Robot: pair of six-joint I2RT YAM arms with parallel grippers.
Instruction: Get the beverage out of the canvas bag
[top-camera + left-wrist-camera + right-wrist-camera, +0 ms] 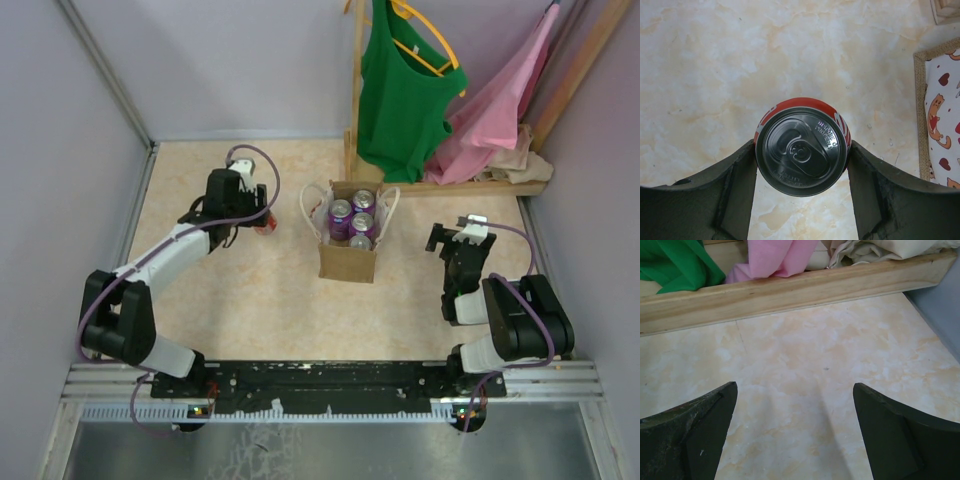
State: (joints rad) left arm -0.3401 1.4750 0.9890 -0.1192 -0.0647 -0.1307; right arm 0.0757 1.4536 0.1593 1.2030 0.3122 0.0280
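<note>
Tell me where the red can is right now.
The red can is left of the canvas bag in the top view, gripped by the left gripper, outside the bag.

Probably a lab test cell (plain walls (250, 60), aluminium rail (100, 384)).

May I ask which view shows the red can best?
The left wrist view: the red can fills the centre, lid and pull tab clear, held in the left gripper. The top external view shows only a small red patch of it. The right wrist view shows none.
</note>
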